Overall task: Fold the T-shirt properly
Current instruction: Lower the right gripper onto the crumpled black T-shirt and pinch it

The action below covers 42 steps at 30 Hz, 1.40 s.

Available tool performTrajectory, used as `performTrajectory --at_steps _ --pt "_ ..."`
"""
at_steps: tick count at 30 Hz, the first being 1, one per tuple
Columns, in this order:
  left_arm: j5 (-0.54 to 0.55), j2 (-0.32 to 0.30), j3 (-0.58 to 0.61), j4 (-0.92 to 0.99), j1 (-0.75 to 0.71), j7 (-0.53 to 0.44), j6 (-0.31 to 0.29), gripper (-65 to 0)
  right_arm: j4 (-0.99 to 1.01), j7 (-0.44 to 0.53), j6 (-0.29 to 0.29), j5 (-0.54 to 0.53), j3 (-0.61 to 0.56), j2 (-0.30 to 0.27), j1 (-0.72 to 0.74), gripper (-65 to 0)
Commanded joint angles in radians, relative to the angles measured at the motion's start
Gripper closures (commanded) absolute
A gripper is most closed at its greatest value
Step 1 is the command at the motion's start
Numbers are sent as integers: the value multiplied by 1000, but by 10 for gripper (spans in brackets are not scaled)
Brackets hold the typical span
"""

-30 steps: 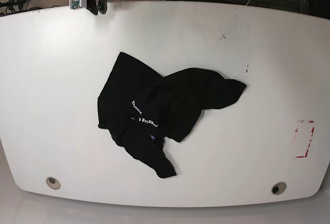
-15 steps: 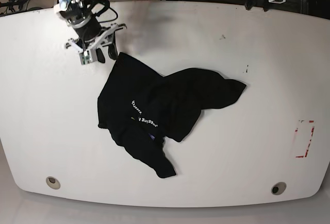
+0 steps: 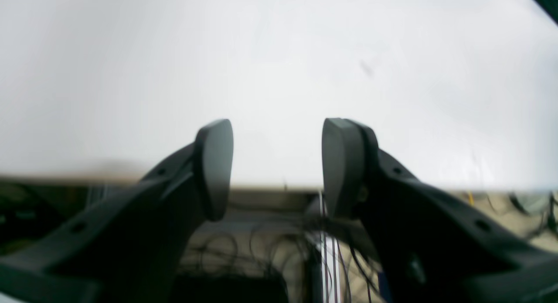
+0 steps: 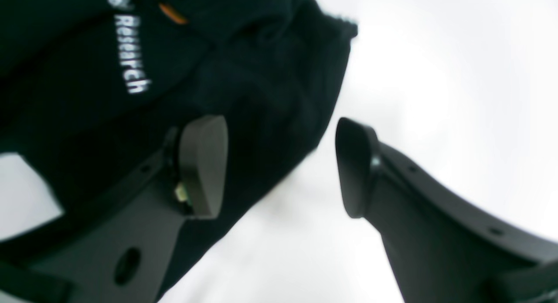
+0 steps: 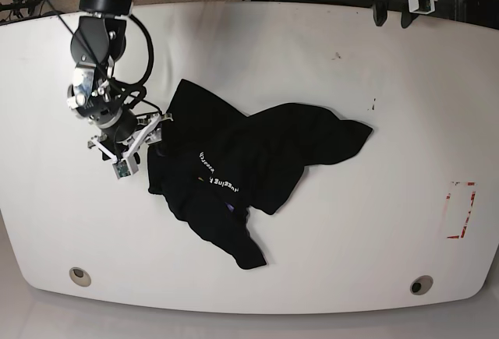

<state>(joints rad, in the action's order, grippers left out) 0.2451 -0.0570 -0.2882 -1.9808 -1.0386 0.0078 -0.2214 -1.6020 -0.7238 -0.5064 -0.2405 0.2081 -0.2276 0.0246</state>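
Observation:
The black T-shirt (image 5: 249, 164) lies crumpled in the middle of the white table (image 5: 366, 222), white lettering (image 5: 217, 175) showing along a fold. My right gripper (image 5: 158, 143) is at the shirt's left edge. In the right wrist view it (image 4: 279, 163) is open, one finger (image 4: 202, 163) over the black T-shirt (image 4: 244, 85) and the other over bare table; nothing is gripped. My left gripper (image 5: 390, 13) hangs over the table's far right edge, away from the shirt. In the left wrist view it (image 3: 277, 163) stands open and empty.
A red marking (image 5: 460, 210) is on the table's right side. Two round holes (image 5: 79, 276) (image 5: 422, 284) sit near the front edge. Cables and floor lie beyond the far table edge (image 3: 279, 187).
My right arm came down from the far left edge to the shirt's left edge and its jaws opened. My left arm came into view at the far right and opened.

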Motion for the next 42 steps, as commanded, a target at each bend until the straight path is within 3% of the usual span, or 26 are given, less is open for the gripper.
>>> performTrajectory --at_steps 1,8,13,20,25,30,34,42 --pt "4 -4 -4 -13 -15 -21 -5 -294 47 31 -31 -20 -68 -62 80 -377" --pt "4 -4 -6 -13 13 -21 -5 -294 145 140 -27 -18 -293 -166 203 -377" --pt "4 -24 -6 -13 19 -21 -5 -294 225 188 -27 -13 -339 -189 260 -377" --pt "4 -30 -4 4 22 -21 -5 -294 299 267 -54 229 -341 -109 303 -379" --pt "4 -30 -4 5 50 -21 -5 -294 254 284 -191 412 -338 -28 285 -379" --pt "3 -30 -4 5 53 -21 -5 -296 205 289 -192 545 -338 21 257 -379" --pt "3 -30 -3 7 71 -18 -6 -296 207 289 -192 567 -338 46 278 -377" --pt "4 -30 -6 2 134 163 -6 -294 366 316 -192 565 -336 49 370 -369"
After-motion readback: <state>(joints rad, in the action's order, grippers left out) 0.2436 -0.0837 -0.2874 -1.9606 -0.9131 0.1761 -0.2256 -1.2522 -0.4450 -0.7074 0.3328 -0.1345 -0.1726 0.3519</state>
